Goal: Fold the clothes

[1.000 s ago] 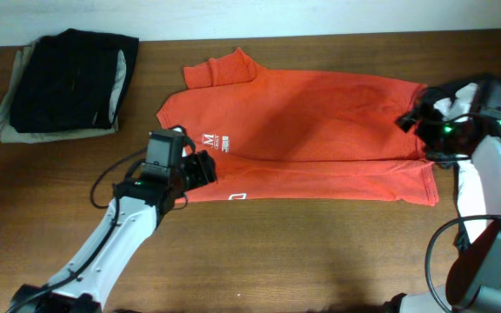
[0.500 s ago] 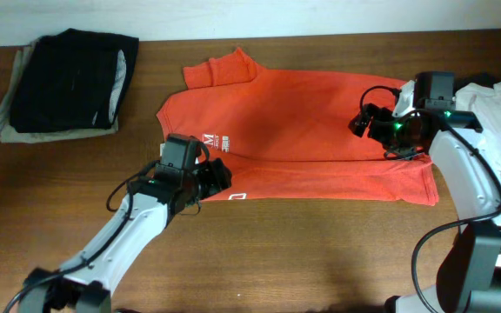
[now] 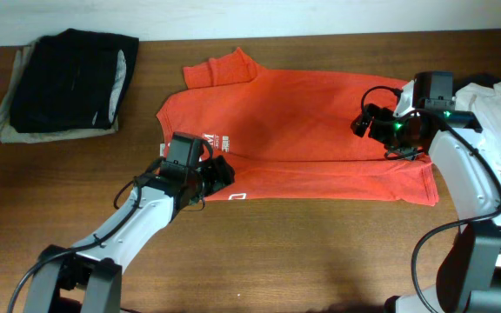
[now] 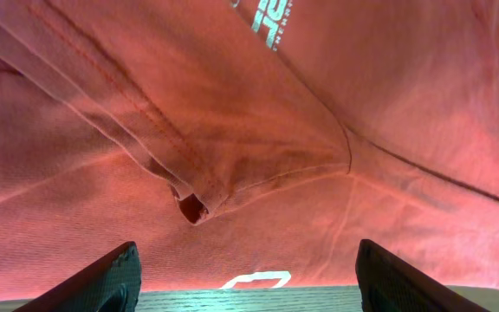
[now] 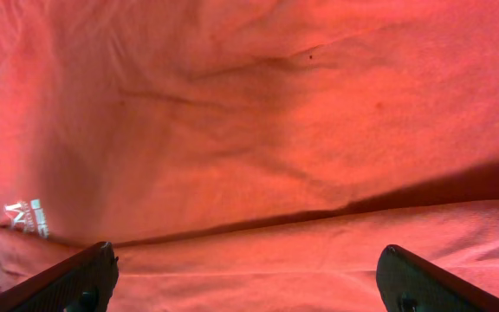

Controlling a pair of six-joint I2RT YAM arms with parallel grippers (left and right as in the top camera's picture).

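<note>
Overhead: the red-orange T-shirt lies spread across the desk at frame center. The left end effector is at its lower-left hem and the right end effector over its right side. Folded dark clothes sit upper left.
Left wrist: fingers spread wide, gripping nothing, facing a creased fold.
Right wrist: fingers wide apart, empty, over the shirt.

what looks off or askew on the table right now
The red-orange T-shirt lies folded lengthwise, but a sleeve juts out askew at its far left corner, and the left wrist view shows fabric puckered into a bunched fold near the white lettering. No damage shows.
</note>
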